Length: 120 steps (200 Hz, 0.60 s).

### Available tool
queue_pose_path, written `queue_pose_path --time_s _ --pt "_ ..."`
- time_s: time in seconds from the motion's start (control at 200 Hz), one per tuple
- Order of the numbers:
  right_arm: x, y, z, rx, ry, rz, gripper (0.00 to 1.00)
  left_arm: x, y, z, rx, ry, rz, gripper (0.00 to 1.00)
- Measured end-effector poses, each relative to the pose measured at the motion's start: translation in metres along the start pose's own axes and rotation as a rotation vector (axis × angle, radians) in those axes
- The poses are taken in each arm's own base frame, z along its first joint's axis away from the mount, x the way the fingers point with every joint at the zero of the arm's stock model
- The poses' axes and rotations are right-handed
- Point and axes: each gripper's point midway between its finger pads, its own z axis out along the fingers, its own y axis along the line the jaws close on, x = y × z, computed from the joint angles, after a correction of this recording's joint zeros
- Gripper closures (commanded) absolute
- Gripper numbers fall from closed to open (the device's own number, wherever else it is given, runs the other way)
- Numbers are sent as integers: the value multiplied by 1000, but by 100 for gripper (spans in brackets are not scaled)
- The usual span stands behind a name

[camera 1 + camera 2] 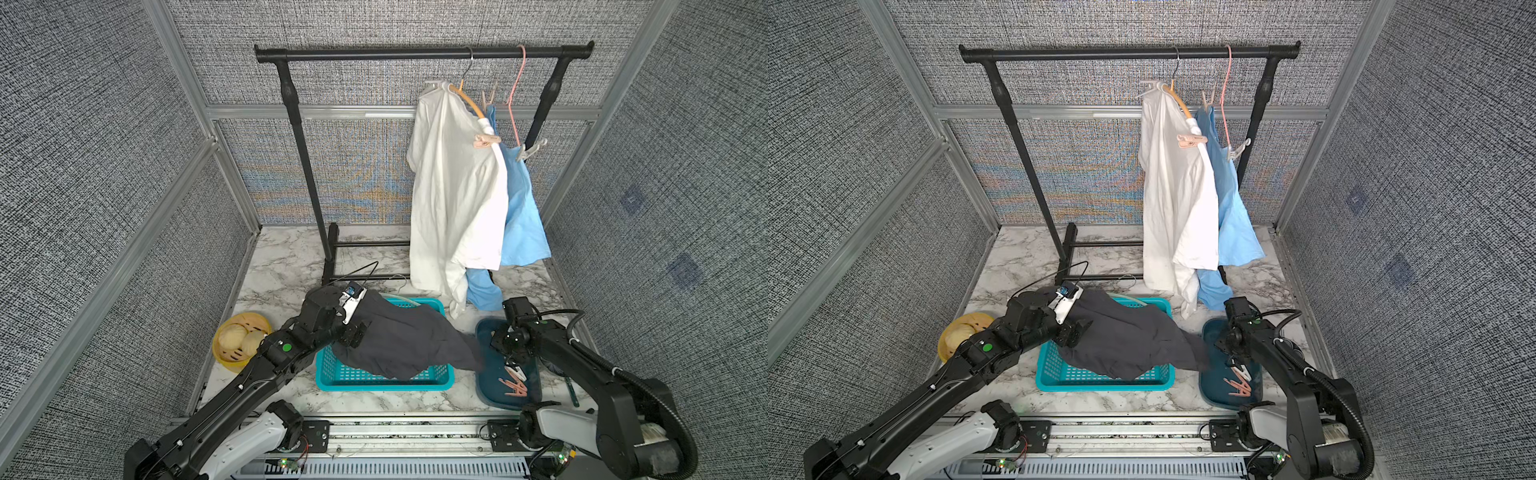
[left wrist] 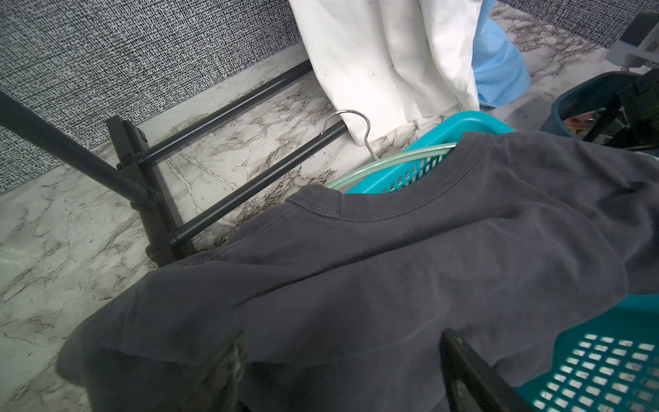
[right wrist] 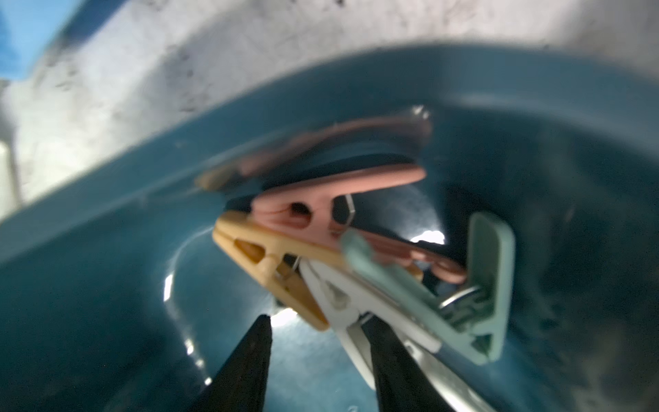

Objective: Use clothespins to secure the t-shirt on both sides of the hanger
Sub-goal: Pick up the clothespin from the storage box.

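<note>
Right pincer (image 3: 321, 320) among clothespins (image 3: 299, 214) in blue tub (image 3: 107, 232).

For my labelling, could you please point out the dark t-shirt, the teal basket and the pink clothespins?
dark t-shirt (image 1: 407, 340): in a top view, mid-cloth.
teal basket (image 1: 349, 376): in a top view, front wall.
pink clothespins (image 1: 517, 388): in a top view, cluster's middle.

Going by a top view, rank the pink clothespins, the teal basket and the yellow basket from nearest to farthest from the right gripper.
Measured from the right gripper, which is lowered into the dark blue tray:
1. Pink clothespins, in that same tray, right beside the gripper.
2. Teal basket, in the middle, to the gripper's left.
3. Yellow basket, at the far left, past the teal one.
</note>
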Motion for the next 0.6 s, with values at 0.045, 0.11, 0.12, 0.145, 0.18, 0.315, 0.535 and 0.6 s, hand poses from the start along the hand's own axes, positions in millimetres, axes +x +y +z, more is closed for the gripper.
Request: queue_pose_path --time_s 0.045,0.11,0.12,0.145,0.18,0.315,0.535,0.6 --pt "2 4 -3 -22 -4 -6 57 0 0 0 0 0 0 16" --pt "6 4 -6 -32 -10 -10 64 0 0 0 0 0 0 16" --pt "6 3 -6 -32 -10 -10 64 0 0 0 0 0 1 16" --pt "8 2 -7 -31 -10 -10 66 0 0 0 0 0 1 16" --pt "10 -1 -6 -21 -9 -7 67 0 0 0 0 0 2 16" --pt "15 -10 -2 23 8 -7 74 0 0 0 0 0 3 16" --pt "17 -10 1 31 18 -32 79 1 0 1 0 4 3 17" --pt "18 -9 1 27 16 -37 84 2 0 1 0 5 3 17"
